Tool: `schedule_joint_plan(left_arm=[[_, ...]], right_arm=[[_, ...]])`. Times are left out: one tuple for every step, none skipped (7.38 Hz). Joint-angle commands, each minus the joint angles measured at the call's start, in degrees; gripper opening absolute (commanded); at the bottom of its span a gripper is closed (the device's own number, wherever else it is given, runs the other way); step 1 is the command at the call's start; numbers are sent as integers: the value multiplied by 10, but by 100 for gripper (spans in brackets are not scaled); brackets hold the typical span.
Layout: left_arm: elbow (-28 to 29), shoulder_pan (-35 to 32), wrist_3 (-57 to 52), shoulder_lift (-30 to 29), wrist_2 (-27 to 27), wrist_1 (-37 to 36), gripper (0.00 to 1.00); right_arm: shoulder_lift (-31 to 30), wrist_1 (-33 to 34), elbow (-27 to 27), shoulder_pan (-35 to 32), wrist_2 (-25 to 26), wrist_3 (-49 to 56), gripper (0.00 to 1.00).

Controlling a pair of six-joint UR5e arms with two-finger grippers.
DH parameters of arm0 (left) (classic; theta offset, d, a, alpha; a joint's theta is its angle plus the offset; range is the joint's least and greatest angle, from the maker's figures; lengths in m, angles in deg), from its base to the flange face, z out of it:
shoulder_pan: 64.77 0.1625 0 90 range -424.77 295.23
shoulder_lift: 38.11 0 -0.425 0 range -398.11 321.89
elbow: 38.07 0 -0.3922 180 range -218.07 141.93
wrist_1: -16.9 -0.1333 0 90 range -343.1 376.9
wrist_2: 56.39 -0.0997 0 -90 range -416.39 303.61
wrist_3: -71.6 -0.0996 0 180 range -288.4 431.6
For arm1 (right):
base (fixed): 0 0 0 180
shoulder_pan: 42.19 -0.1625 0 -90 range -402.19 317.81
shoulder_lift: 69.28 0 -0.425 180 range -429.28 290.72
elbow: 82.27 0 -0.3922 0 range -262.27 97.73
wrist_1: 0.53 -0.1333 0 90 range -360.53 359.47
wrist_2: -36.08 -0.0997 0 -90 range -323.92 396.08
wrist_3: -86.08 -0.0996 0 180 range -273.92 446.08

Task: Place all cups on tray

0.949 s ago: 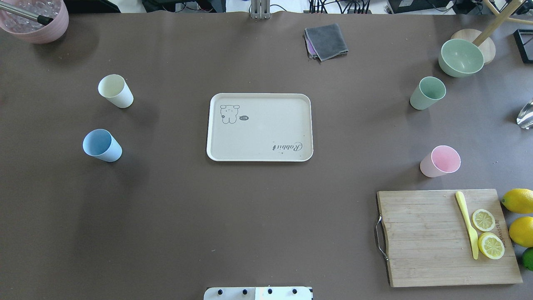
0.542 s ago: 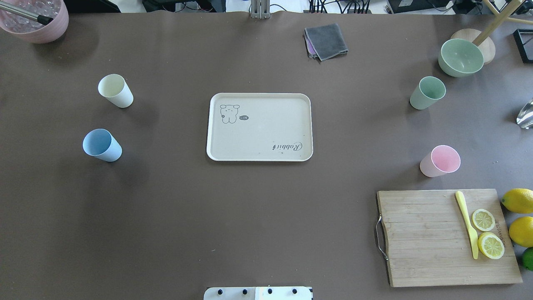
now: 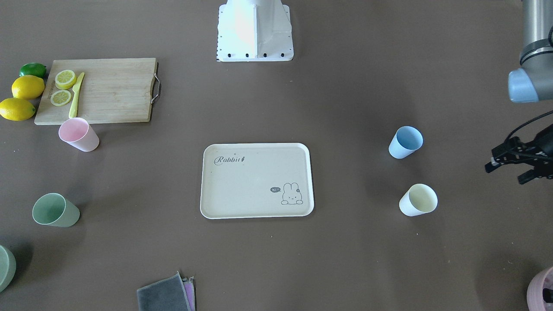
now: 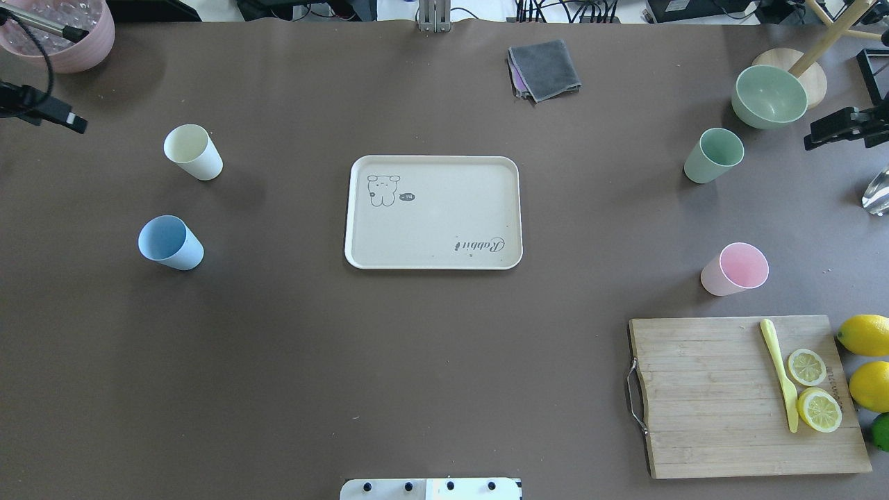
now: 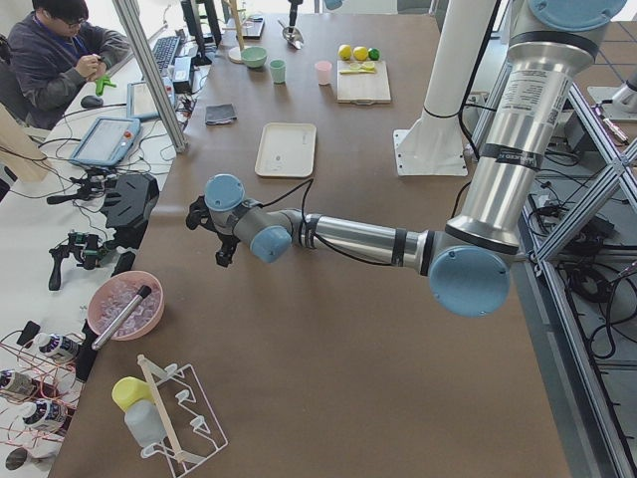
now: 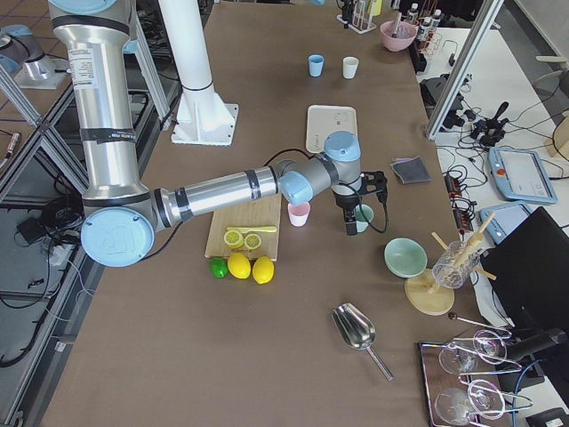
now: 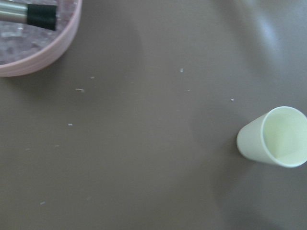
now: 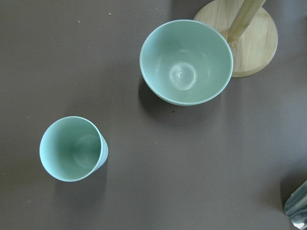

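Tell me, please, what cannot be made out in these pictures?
Right gripper: cut off by the overhead view's right edge, absent from the front view; the right view shows it open.
Pink bowl: contents cropped by the overhead view's corner and blurred in the left wrist view.
Cutting board: its printed lettering is too small overhead.
Lime: cut off by the overhead view's right edge.

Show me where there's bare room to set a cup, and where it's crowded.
The tray is bare throughout. Open table lies between it and the robot base, and between it and the blue cup and cream cup. Crowded: the corner with the cutting board, lemons and pink cup, and around the green bowl and green cup.
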Motion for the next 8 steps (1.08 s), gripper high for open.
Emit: schedule_joint_plan(left_arm=[[40,67,96,-54,-58,33,95],[53,71,107,-65,-63,37,85],[58,72,108,-66,-63,37,78],[64,74,108,-72,-67,37,76],[65,88,109,-73,-95,37,75],[63,94,125,-73,-99,39,69],[69,104,128,-72,-107,54,63],[73,114,128,-70,-118,58,47]], right_arm=[[19,0,16,24,9,-18,99],[19,0,16,25,11,-18,100],[18,0,16,26,12,-18,100],[18,0,16,26,12,-18,100],[18,0,16,26,12,-18,100],[18,0,16,26,12,-18,100],[18,0,17,26,13,-18,100],[18,0,16,26,13,-17,100]])
